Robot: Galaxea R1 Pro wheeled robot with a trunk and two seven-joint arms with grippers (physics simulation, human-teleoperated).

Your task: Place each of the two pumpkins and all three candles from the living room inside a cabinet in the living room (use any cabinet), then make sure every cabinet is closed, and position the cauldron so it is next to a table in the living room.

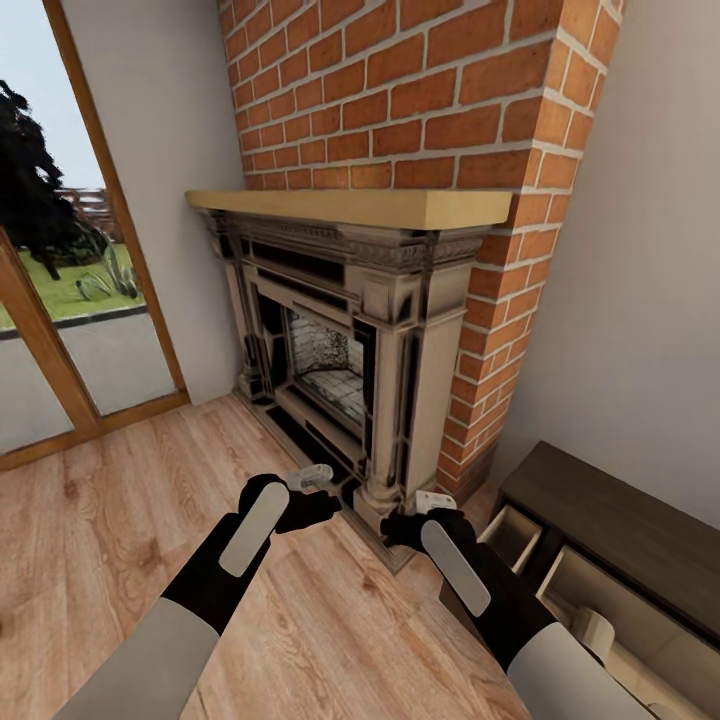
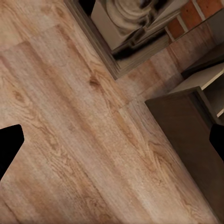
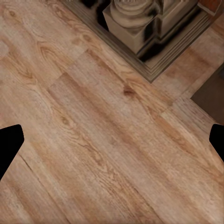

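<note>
Left of the fireplace (image 1: 350, 330), the left gripper (image 1: 318, 478) hangs with fingers spread, holding nothing; right of the hearth the right gripper (image 1: 428, 505) does likewise. Further right the cabinet (image 1: 610, 530) stands open – a candle (image 1: 593, 632) inside (probably). Turning risks clipping a front (image 1: 512, 538) – it juts near the right arm.

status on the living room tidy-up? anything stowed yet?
Possibly begun: the cabinet beside the fireplace stands open, and a beige cylinder that may be a candle sits in its pale interior. In hand: nothing; the left hand and right hand hang open and empty over the wooden floor. Left: pumpkins, remaining candles, closing up, cauldron.
</note>
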